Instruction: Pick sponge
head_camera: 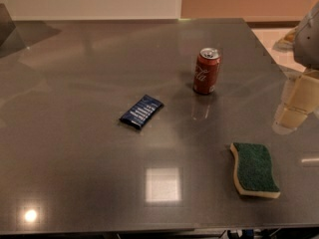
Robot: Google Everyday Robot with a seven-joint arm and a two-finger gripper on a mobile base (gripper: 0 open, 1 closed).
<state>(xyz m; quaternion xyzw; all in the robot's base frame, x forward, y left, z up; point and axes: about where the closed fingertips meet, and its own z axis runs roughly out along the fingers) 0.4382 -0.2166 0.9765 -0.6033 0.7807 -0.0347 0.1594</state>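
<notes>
The gripper point(295, 107) is hovering at the right edge, open or closed unclear, apart from the sponge point(255, 169) lying on a glossy grey table point(75, 108).

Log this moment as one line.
hand: picture's right edge, clear of sponge | sponge: flat on table, green side up, untouched | others: upright soda can, blue packet
</notes>
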